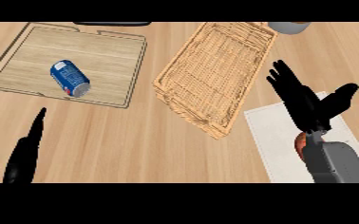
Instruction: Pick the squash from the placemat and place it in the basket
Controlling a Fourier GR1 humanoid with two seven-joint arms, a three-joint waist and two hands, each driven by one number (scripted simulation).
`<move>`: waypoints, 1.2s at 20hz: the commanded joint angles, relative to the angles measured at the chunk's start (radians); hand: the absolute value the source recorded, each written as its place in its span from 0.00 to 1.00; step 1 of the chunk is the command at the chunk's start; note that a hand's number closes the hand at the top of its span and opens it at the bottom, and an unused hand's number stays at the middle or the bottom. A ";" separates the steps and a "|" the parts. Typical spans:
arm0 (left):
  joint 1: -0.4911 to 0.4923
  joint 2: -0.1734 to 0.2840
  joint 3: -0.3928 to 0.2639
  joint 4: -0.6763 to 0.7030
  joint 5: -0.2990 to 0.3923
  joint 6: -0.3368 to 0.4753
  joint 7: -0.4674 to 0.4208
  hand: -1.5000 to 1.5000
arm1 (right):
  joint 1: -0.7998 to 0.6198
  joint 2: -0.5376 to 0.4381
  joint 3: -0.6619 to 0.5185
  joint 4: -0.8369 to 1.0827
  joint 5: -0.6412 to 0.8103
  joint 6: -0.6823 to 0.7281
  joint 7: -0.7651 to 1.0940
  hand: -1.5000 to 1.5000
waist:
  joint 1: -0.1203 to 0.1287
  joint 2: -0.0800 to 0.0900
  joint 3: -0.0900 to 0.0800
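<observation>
Nearest me, my right forearm enters at the lower right, and a sliver of orange, which I take to be the squash [300,144], shows just left of the wrist. It lies on the pale placemat [277,137], mostly hidden under the arm, so I cannot judge its shape or how it is lying.

My right hand [307,102] is above the placemat with fingers straight and spread, thumb splayed out to the right. It holds nothing. I read this as the pre-grasp opening: wide enough to come down around the squash. The pick is not yet made.

My left hand [26,148] rests at the lower left edge, fingers straight and together, pointing up, well clear of the work. It has no job in this step.

Further out, the wicker basket [214,73] sits just left of the placemat, its near corner almost touching the mat's edge. That makes for a short carry leftward and away from me.

Beyond, at far left, a blue can [70,78] lies on its side on a wooden tray [105,38], well apart from the basket. A grey vessel [289,26] is partly visible at the far edge, past the basket.
</observation>
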 commanded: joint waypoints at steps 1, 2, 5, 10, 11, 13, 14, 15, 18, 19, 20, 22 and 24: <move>-0.038 -0.039 -0.028 0.003 -0.035 0.006 -0.016 0.50 | -0.012 -0.025 0.017 -0.026 0.012 0.027 0.027 1.00 | 0.000 -0.049 0.038; 0.012 0.036 -0.015 -0.175 -0.005 -0.017 0.027 0.50 | -0.018 -0.013 0.040 -0.026 0.030 0.054 -0.032 1.00 | -0.015 -0.049 0.038; 0.097 0.126 0.015 -0.361 -0.019 0.006 0.009 0.50 | -0.089 -0.022 0.081 -0.084 0.019 0.124 -0.033 1.00 | -0.066 -0.074 0.036; 0.169 0.174 0.021 -0.344 -0.037 -0.025 -0.045 0.50 | -0.065 0.141 0.096 -0.104 -0.057 0.071 -0.077 1.00 | -0.111 -0.094 0.031; 0.151 0.175 0.024 -0.340 -0.037 -0.034 -0.050 0.50 | -0.061 0.152 0.109 -0.117 -0.024 0.043 -0.092 0.00 | -0.129 -0.093 0.030; 0.074 0.151 0.031 -0.380 -0.009 -0.055 -0.066 0.50 | -0.072 0.131 0.127 -0.173 0.071 -0.024 -0.104 0.00 | -0.125 -0.081 0.030; 0.043 0.155 0.040 -0.386 0.005 -0.073 -0.067 0.50 | -0.073 0.114 0.142 -0.207 0.129 -0.063 -0.099 0.00 | -0.116 -0.076 0.031; 0.023 0.140 0.036 -0.383 0.009 -0.078 -0.075 0.50 | -0.094 0.101 0.146 -0.235 0.203 -0.132 -0.096 0.00 | -0.108 -0.074 0.030; -0.038 0.140 0.035 -0.399 0.019 -0.082 -0.021 0.50 | -0.132 -0.051 0.153 -0.296 0.393 -0.208 0.015 0.00 | -0.124 -0.074 0.029; -0.029 0.135 0.041 -0.381 0.014 -0.079 -0.046 0.50 | -0.128 -0.112 0.147 -0.317 0.442 -0.212 0.064 0.00 | -0.110 -0.074 0.028; -0.023 0.135 0.035 -0.389 0.025 -0.097 -0.049 0.50 | -0.149 -0.182 0.140 -0.313 0.487 -0.198 0.123 0.00 | -0.095 -0.073 0.028; -0.047 0.124 0.037 -0.382 0.022 -0.093 -0.057 0.50 | -0.186 -0.297 0.148 -0.321 0.557 -0.144 0.238 0.00 | -0.088 -0.072 0.025; -0.073 0.124 0.029 -0.369 0.021 -0.100 -0.032 0.50 | -0.193 -0.404 0.195 -0.354 0.576 -0.006 0.320 0.00 | -0.091 -0.070 0.027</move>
